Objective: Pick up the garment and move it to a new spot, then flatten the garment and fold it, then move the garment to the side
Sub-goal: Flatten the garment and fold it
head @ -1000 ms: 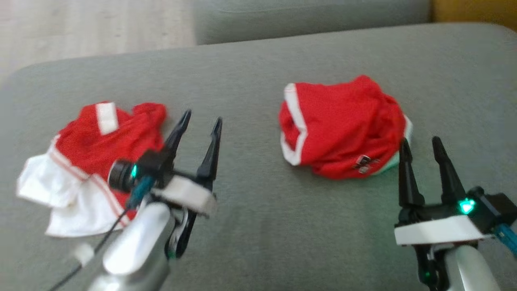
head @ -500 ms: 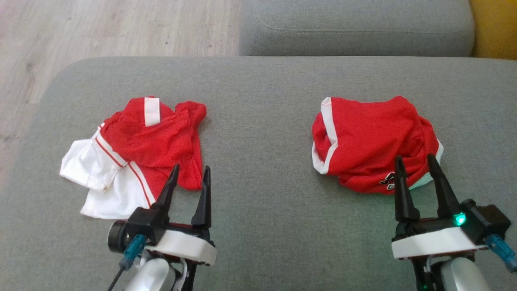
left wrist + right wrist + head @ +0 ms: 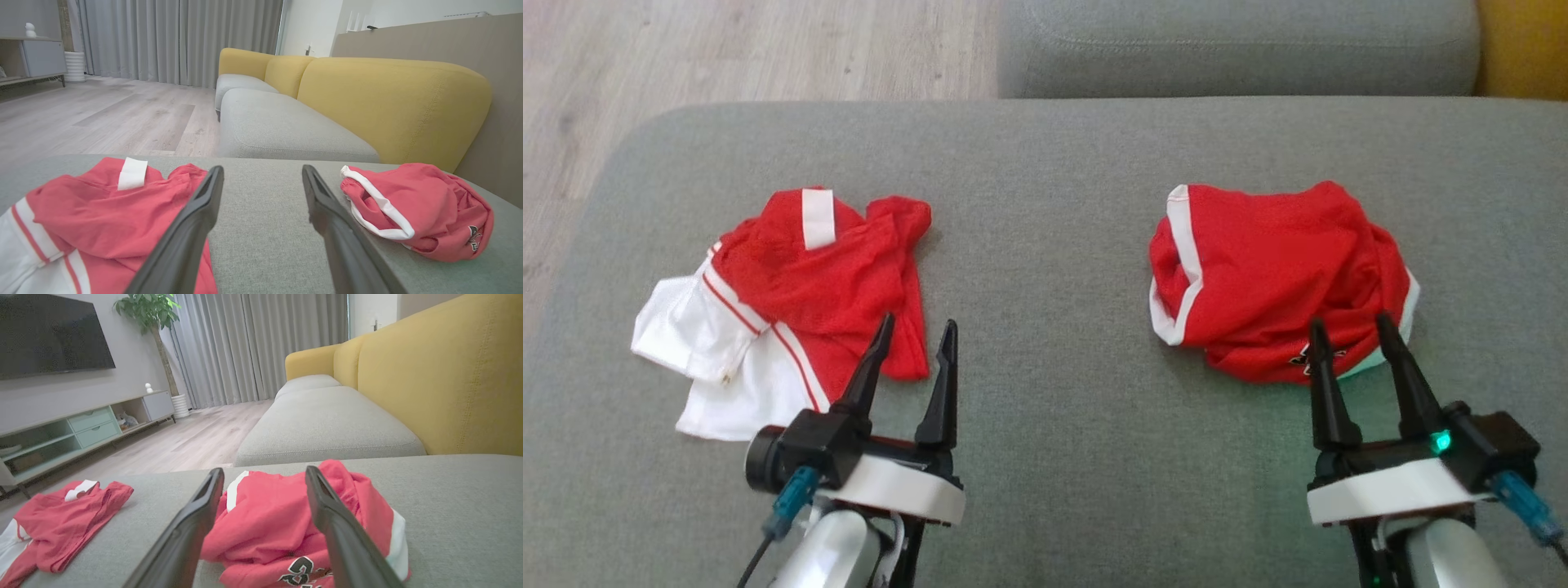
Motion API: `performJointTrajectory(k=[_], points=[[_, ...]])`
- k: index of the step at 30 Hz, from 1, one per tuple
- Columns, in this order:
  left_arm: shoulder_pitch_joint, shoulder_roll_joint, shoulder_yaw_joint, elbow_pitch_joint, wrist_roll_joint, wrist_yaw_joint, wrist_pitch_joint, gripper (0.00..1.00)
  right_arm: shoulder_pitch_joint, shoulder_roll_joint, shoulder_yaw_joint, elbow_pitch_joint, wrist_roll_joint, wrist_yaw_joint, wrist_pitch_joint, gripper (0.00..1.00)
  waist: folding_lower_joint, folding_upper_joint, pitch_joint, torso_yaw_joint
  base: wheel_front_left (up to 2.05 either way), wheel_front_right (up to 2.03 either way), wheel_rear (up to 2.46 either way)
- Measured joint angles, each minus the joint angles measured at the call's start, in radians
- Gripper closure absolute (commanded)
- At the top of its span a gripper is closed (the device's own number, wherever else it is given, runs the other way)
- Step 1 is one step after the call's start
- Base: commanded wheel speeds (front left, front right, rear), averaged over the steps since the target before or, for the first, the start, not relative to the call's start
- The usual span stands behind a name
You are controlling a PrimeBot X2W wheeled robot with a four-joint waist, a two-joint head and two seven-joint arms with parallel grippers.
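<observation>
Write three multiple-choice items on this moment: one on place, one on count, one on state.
1. Where on the grey cushion does the red-and-white garment lie? A: robot's left. B: robot's right. C: middle.
2. How many garments lie on the cushion? A: one. B: two. C: three.
3. How is the right pincer? A: shut on cloth. B: open, empty. C: shut, empty.
Key: 1A, it lies by the left pincer; 2B, that one and a red garment; 3B, its jaws stand apart, gripping nothing.
</observation>
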Motion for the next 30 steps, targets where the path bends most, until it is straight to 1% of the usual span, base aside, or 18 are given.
performJointTrajectory(k=[4, 8, 15, 22, 23, 24, 27, 30], points=[[-0.002, -0.01, 0.016, 0.0, 0.015, -0.013, 0.0, 0.0, -0.034, 0.0, 0.01, 0.038, -0.04, 0.0, 0.0, 0.0, 0.0001, 0.0, 0.028, 0.013, 0.0, 0.0, 0.0], [-0.009, -0.02, 0.025, 0.0, 0.028, -0.025, 0.0, 0.0, -0.137, 0.0, 0.009, 0.107, -0.107, 0.0, 0.002, 0.0, 0.0001, 0.0, 0.061, 0.033, 0.0, 0.0, 0.0], [-0.06, -0.061, 0.024, 0.01, 0.043, -0.054, -0.003, 0.0, -0.368, -0.002, -0.02, 0.279, -0.222, 0.0, 0.119, 0.0, 0.0002, 0.0, 0.123, 0.094, 0.0, 0.0, 0.0], [-0.078, -0.085, 0.022, 0.026, 0.053, -0.075, -0.003, 0.0, -0.556, -0.007, -0.109, 0.481, -0.298, 0.0, 0.22, 0.0, 0.0002, 0.0, 0.178, 0.171, 0.0, 0.0, 0.0], [-0.078, -0.085, 0.022, 0.026, 0.053, -0.075, -0.003, 0.0, -0.556, -0.007, -0.109, 0.481, -0.298, 0.0, 0.22, 0.0, 0.0002, 0.0, 0.178, 0.171, 0.0, 0.0, 0.0], [-0.083, -0.089, 0.021, 0.029, 0.053, -0.082, -0.003, 0.0, -0.601, -0.007, -0.133, 0.533, -0.325, 0.0, 0.243, 0.0, 0.0002, -0.0001, 0.192, 0.191, 0.0, 0.0, 0.0], [-0.096, -0.093, 0.021, 0.033, 0.053, -0.083, -0.003, 0.0, -0.656, -0.009, -0.173, 0.608, -0.361, 0.0, 0.282, 0.0, 0.0002, 0.0, 0.211, 0.217, 0.0, 0.0, 0.0], [-0.102, -0.094, 0.019, 0.035, 0.059, -0.083, -0.003, 0.0, -0.685, -0.012, -0.211, 0.669, -0.423, 0.0, 0.312, 0.0, 0.0003, -0.0001, 0.227, 0.234, 0.0, 0.0, 0.0]])
